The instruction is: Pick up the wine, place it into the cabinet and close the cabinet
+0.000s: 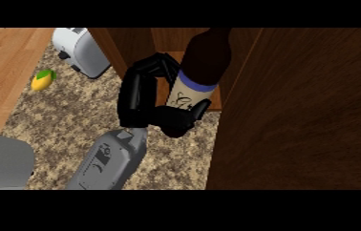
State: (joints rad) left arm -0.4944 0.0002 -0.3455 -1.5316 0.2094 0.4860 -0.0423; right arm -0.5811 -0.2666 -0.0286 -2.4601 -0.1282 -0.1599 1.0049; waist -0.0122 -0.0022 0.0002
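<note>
while the grey forearm rises from the lower left of the frame toward the middle, its black robot hand [152, 106] is curled round the lower part of the wine [201, 68], fingers wrapping the far side and the thumb pressed against the pale label near the bottle's base. which arm this is cannot be told from the view alone, though it comes in left of centre; a second grey shape at the lower left edge of the frame is too cut off to identify. the wine is a dark bottle with a blue band above its cream label, tilted with its neck toward the top of the frame. it sits at the mouth of the cabinet [165, 39], over the wooden shelf inside, between the cabinet's left wall and the open cabinet door [296, 110], which fills the right side of the frame as a dark wooden panel. on the speckled surface [63, 115], a white toaster [79, 51] stands in the upper left of the frame, and a yellow-green fruit [42, 80] lies just left of it, near the surface's wooden edge.
</note>
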